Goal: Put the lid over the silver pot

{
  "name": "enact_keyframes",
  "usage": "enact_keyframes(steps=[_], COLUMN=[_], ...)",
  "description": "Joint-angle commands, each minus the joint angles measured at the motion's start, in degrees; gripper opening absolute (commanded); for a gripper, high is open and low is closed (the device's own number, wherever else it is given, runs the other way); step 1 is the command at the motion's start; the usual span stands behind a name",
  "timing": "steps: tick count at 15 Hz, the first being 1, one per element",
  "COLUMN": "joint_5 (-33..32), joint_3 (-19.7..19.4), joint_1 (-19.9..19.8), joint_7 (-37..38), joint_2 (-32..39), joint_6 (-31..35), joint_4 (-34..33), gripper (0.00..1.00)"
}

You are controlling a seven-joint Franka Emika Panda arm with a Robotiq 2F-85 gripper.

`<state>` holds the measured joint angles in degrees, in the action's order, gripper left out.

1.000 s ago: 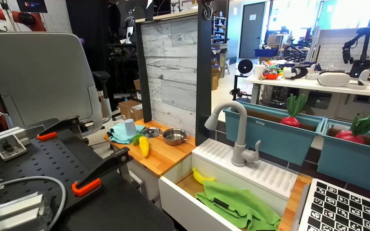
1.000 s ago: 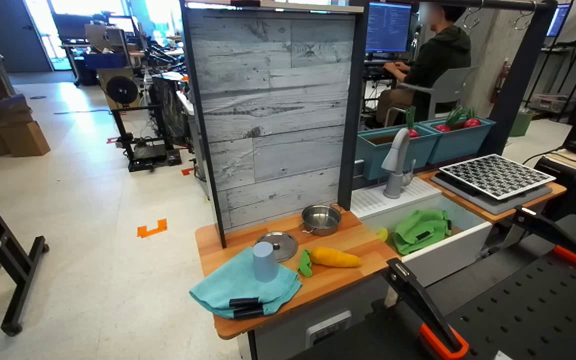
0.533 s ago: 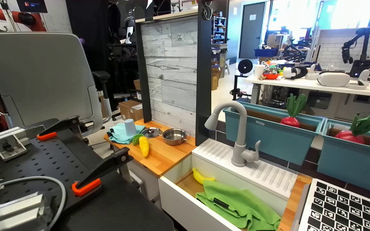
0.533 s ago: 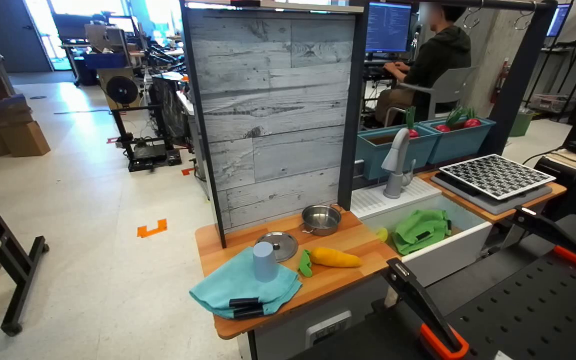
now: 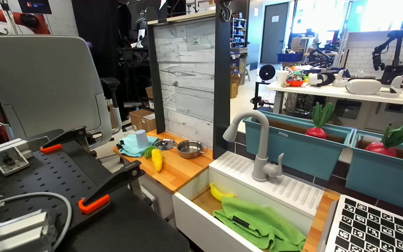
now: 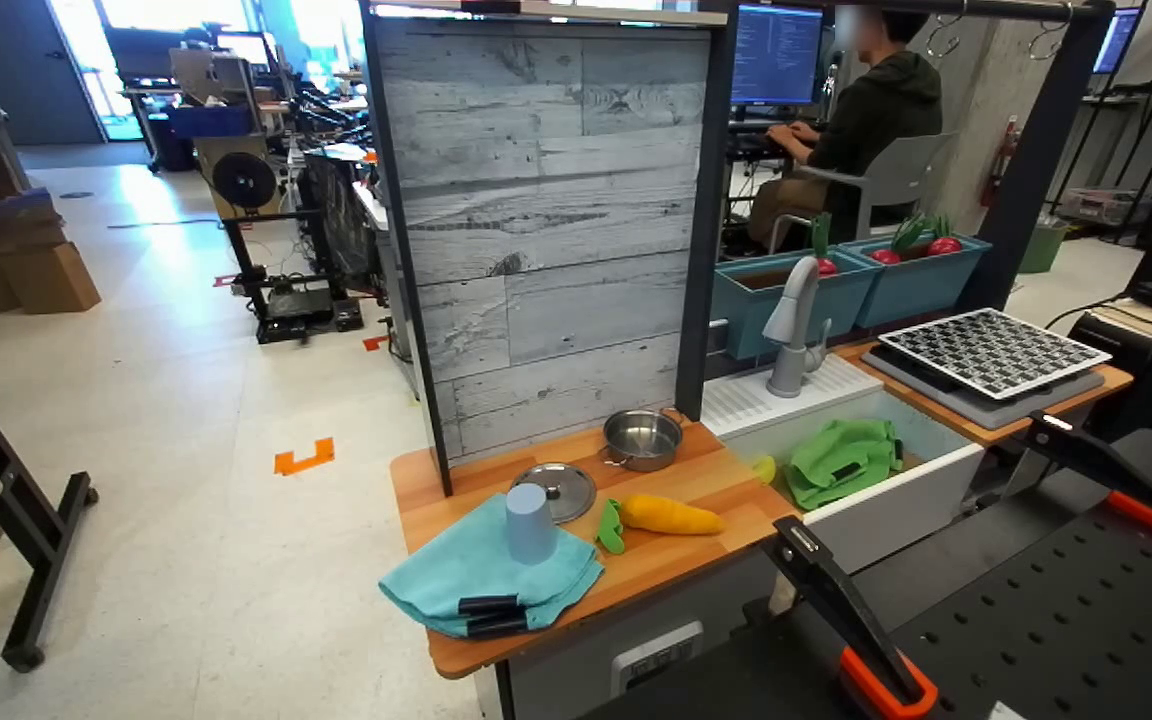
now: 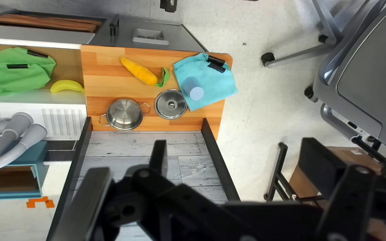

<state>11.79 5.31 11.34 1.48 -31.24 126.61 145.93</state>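
The lid [image 7: 176, 109] is a round grey-silver disc with a small knob. It lies flat on the wooden counter beside the silver pot [image 7: 125, 114], which stands upright and uncovered with thin wire handles. Both exterior views also show the lid [image 5: 166, 144] [image 6: 573, 493] and the pot [image 5: 190, 151] [image 6: 642, 445]. The lid is between the pot and the teal cloth, its edge close to the cloth. My gripper [image 7: 235, 147] shows only in the wrist view. Its black fingers are wide apart with nothing between them, high above and away from the lid and pot.
A light blue cup [image 6: 530, 525] stands on the teal cloth [image 6: 466, 570] by the lid. A yellow carrot-like toy [image 6: 671, 515] lies on the wooden counter [image 6: 576, 610]. A tall wood-patterned panel [image 6: 556, 240] with dark posts rises behind the pot. The sink [image 5: 201, 224] adjoins the counter.
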Motion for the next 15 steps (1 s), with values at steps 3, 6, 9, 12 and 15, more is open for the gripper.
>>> enact_keyframes(steps=[3,6,9,12,15], joint_5=[-1.3,-3.5,-6.0,-9.7,-14.6], joint_3=[0.7,1.5,2.1,2.0,1.2], joint_1=[-1.3,-2.1,-2.6,-3.3,-3.8], joint_7=[-1.0,0.1,1.5,3.0,6.5], joint_2=[5.6,12.5,20.9,29.6,37.8], joint_6=[4.9,9.2,15.6,21.6,27.0], joint_4=[-0.5,-1.4,-2.3,-4.1,-6.6], gripper=[1.00,1.00,1.00,1.00,1.00])
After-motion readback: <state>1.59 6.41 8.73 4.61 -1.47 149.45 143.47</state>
